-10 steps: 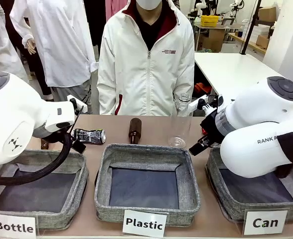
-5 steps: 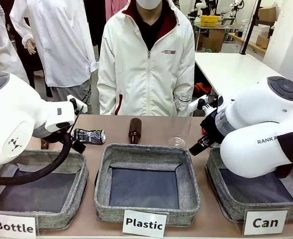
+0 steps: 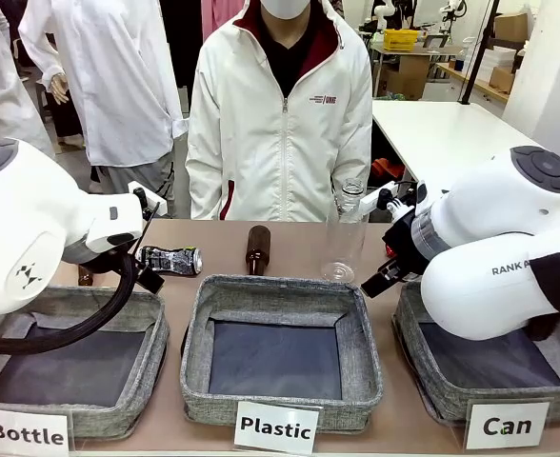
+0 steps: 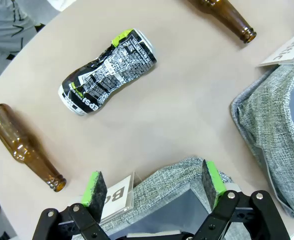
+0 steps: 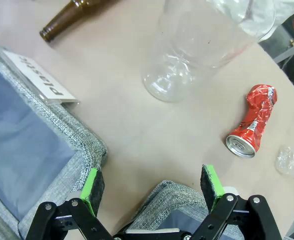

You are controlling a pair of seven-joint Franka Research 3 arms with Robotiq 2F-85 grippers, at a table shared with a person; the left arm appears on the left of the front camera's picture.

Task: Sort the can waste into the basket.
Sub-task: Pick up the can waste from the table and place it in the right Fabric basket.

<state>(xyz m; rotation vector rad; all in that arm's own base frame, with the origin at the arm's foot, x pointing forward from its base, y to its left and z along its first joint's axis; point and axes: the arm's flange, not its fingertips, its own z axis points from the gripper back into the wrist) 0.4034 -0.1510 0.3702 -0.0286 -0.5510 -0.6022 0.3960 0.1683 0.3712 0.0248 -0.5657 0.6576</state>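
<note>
A crushed black can point(image 3: 170, 260) with white print lies on the table at the back left, behind the "Bottle" bin. In the left wrist view the same black can point(image 4: 107, 72) lies well beyond my left gripper point(image 4: 153, 185), which hangs open and empty over that bin's rim. A crushed red can point(image 5: 251, 122) lies on the table beyond and to the right of my right gripper point(image 5: 152, 185), also open and empty. That gripper hovers over the far rim of the grey basket point(image 5: 172, 196). The basket point(image 3: 409, 333) stands at the front right behind its "Can" sign point(image 3: 506, 426).
The "Plastic" bin point(image 3: 280, 352) sits in the middle and the "Bottle" bin point(image 3: 70, 357) at the left. A brown bottle point(image 3: 257, 248) lies behind the middle bin, beside an upright clear plastic bottle point(image 3: 345, 238). Another brown bottle point(image 4: 24, 147) lies near the black can. A person point(image 3: 280, 124) stands at the far side.
</note>
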